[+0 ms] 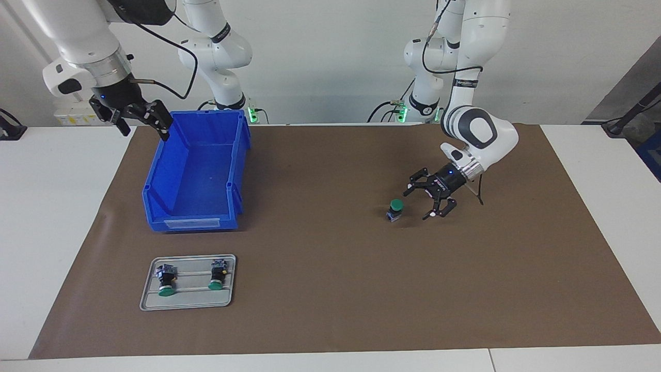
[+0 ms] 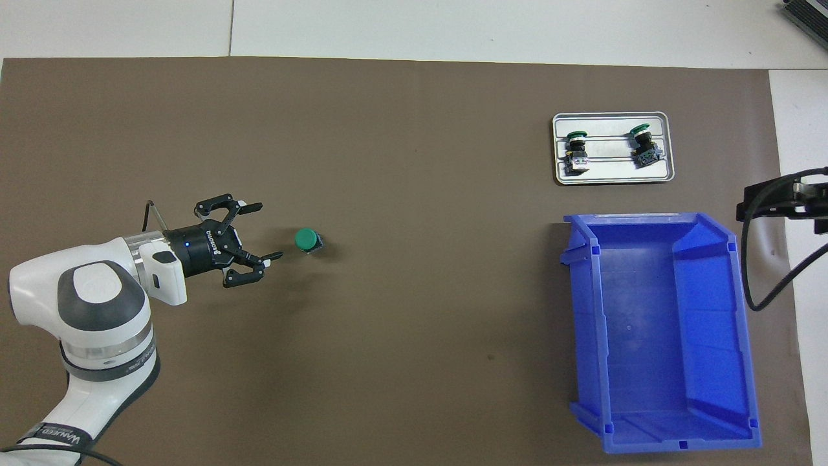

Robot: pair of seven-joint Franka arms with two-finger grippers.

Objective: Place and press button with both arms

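Note:
A button (image 1: 396, 209) (image 2: 306, 241) with a round green cap stands upright on the brown mat, toward the left arm's end of the table. My left gripper (image 1: 416, 203) (image 2: 269, 232) is low over the mat just beside it, open, its fingers pointing at the button without touching it. The right gripper (image 1: 145, 129) is raised over the blue bin's end farthest from the robots, open and holding nothing. In the overhead view only part of the right gripper (image 2: 770, 200) shows at the edge.
An empty blue bin (image 1: 193, 223) (image 2: 653, 323) sits toward the right arm's end. Farther from the robots than the bin lies a grey tray (image 1: 187, 306) (image 2: 611, 181) holding two more green-capped buttons (image 1: 166, 279) (image 1: 217, 274) on their sides.

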